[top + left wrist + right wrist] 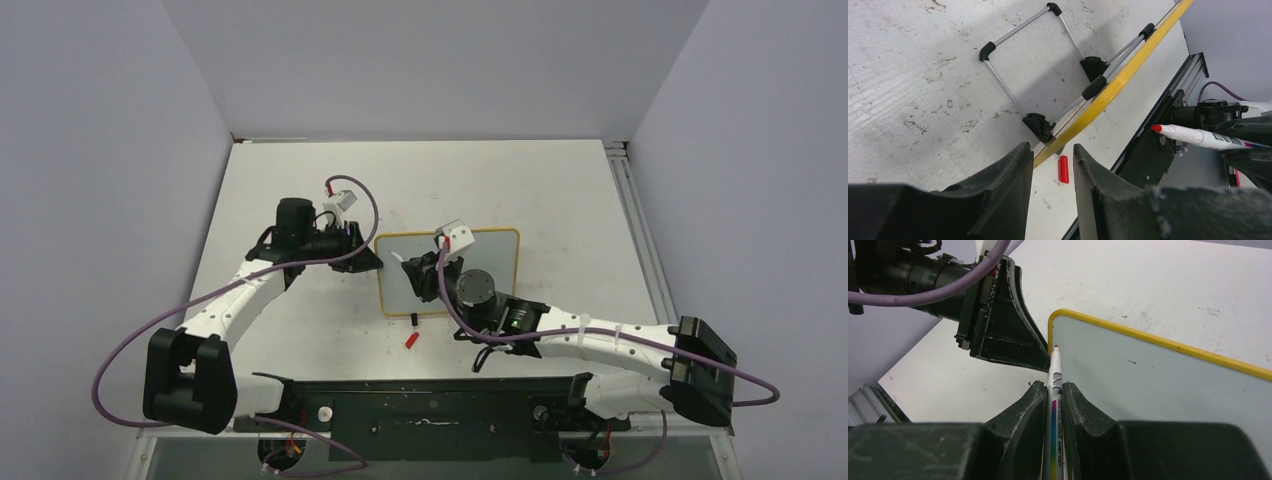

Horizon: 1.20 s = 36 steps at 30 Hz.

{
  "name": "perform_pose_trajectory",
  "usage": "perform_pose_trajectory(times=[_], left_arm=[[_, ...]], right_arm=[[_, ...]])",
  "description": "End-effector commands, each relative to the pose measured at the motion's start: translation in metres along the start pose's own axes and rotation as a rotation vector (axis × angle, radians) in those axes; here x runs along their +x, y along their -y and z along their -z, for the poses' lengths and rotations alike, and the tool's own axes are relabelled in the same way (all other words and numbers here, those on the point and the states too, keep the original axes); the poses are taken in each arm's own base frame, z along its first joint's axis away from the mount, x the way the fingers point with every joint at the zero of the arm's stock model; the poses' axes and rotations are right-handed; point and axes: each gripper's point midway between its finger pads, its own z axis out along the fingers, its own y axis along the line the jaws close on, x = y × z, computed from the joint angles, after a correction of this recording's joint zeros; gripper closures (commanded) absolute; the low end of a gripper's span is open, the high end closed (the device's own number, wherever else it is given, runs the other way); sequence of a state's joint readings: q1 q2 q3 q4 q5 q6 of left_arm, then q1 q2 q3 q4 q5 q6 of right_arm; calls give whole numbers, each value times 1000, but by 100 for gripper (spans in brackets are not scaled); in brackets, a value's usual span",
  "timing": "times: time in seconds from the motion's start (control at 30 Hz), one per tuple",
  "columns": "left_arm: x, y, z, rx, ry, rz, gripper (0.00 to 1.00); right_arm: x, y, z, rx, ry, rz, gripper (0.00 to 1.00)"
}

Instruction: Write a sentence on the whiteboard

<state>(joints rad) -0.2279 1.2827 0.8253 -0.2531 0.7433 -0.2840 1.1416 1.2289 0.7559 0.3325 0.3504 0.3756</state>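
Whiteboard point(495, 262) sat mid-table, long axis L–R, face blank, no sentence yet. Marker point(1055, 365) tip was at its far-left corner, contact unclear, barrel clamped in R gripper point(1053, 390). L gripper point(1050, 152), jaws apart, straddled the board's left frame edge. Red cap point(411, 340) lay just near of board.

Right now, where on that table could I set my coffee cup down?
The far table strip between the whiteboard and the back wall is bare, as is the patch right of it up to the rail. Crowded: the board's left edge, where both jaws and the marker meet, and its near side, with the red cap.
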Motion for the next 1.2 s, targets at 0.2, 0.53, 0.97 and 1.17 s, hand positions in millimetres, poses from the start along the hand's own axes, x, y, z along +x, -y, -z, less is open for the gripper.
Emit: perform_pose_trajectory(times=[0.2, 0.53, 0.97, 1.17], left_arm=[[-23, 13, -4, 63, 45, -54, 72], [-19, 11, -7, 48, 30, -50, 82], [-19, 10, -6, 35, 28, -66, 89], [-17, 8, -6, 22, 24, -70, 90]], right_arm=[[-34, -17, -12, -26, 103, -18, 95], [-29, -18, -19, -19, 99, -8, 95], [-27, -19, -29, -4, 108, 5, 95], [-29, -15, -29, 14, 120, 5, 95]])
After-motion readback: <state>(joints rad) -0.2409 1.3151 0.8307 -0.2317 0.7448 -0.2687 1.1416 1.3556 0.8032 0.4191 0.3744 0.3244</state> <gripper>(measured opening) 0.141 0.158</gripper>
